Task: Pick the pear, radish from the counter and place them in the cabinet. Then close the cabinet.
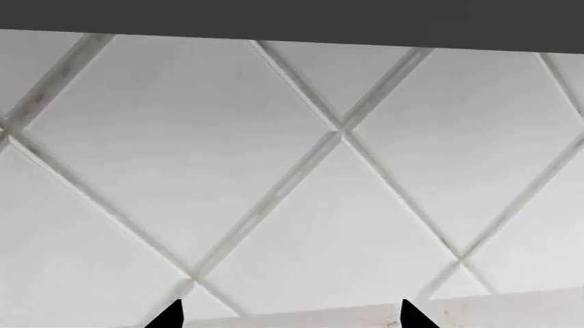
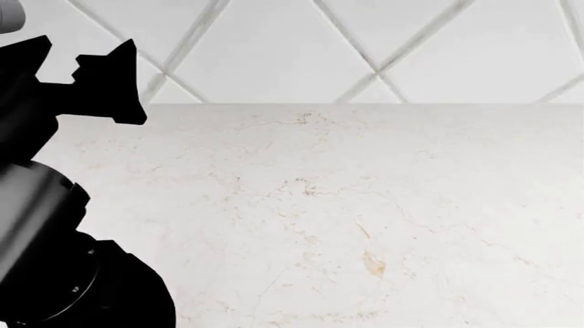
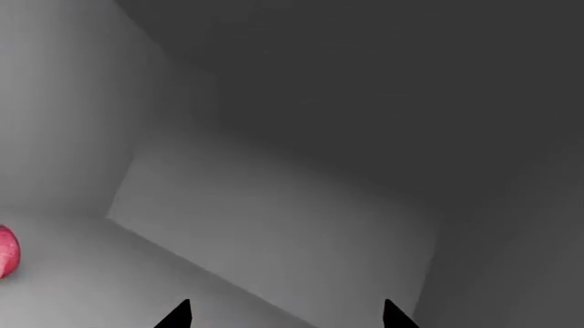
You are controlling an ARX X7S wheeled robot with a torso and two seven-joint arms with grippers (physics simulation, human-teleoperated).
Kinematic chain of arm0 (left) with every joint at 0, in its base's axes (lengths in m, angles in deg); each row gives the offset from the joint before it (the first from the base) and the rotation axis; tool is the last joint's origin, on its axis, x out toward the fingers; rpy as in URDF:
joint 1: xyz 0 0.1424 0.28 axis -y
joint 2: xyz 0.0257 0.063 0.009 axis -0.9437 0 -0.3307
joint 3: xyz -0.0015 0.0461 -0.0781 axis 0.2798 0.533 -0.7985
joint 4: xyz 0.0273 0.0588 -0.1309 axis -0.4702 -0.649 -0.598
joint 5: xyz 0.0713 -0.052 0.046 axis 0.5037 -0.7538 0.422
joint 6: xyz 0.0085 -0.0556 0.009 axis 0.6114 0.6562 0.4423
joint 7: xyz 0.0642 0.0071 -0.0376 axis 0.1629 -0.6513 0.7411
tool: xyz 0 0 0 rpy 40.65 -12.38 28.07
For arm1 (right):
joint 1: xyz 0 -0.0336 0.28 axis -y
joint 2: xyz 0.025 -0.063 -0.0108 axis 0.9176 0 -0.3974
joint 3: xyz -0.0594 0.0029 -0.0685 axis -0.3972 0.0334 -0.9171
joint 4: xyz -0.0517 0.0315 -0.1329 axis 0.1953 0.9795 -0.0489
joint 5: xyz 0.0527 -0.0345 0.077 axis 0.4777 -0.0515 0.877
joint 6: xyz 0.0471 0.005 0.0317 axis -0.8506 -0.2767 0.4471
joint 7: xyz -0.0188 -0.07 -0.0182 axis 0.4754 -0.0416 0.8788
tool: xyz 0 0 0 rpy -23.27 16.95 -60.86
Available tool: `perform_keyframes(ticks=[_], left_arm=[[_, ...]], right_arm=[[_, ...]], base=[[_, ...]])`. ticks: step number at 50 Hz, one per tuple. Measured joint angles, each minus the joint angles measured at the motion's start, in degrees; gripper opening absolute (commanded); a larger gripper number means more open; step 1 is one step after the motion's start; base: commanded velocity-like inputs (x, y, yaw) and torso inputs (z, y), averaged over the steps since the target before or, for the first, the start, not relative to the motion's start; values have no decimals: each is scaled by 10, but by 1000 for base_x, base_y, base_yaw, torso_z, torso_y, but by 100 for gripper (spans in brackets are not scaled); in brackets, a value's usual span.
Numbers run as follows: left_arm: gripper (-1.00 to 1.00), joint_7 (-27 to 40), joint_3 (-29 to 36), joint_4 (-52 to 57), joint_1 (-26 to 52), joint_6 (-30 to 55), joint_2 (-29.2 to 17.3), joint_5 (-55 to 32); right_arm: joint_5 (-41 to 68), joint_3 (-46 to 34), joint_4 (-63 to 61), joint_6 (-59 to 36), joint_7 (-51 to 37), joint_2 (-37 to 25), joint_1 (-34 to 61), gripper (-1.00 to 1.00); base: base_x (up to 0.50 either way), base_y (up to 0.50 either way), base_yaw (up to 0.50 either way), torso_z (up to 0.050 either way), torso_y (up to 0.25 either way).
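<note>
Even, bright, shadowless light covers the white marble-look surface (image 2: 365,219) and the diamond-tiled white wall (image 1: 292,171) behind it. The grey cabinet interior (image 3: 273,225) is dim. All renders are sharp and glare-free.

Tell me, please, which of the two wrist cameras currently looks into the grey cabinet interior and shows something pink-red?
The right wrist camera: it faces grey cabinet walls, with the radish at the picture's edge. The left one shows only white diamond tiles.
</note>
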Motion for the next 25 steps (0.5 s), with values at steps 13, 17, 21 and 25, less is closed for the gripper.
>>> perform_keyframes(ticks=[13,17,21,25], left_arm=[[100,0,-5,6,-4,0,0,-5],[100,0,-6,8,-6,0,0,-7],[100,0,-8,10,-8,0,0,-9],[100,0,-9,10,-9,0,0,-12]], right_arm=[[-163,174,-63,-59,18,0,4,100],[-203,222,-89,-77,24,0,5,100],[-244,271,-120,-98,30,0,5,100],[-279,318,-156,-122,34,0,5,100]], base=[[0,0,0,0,0],[0,0,0,0,0],[0,0,0,0,0],[0,0,0,0,0]])
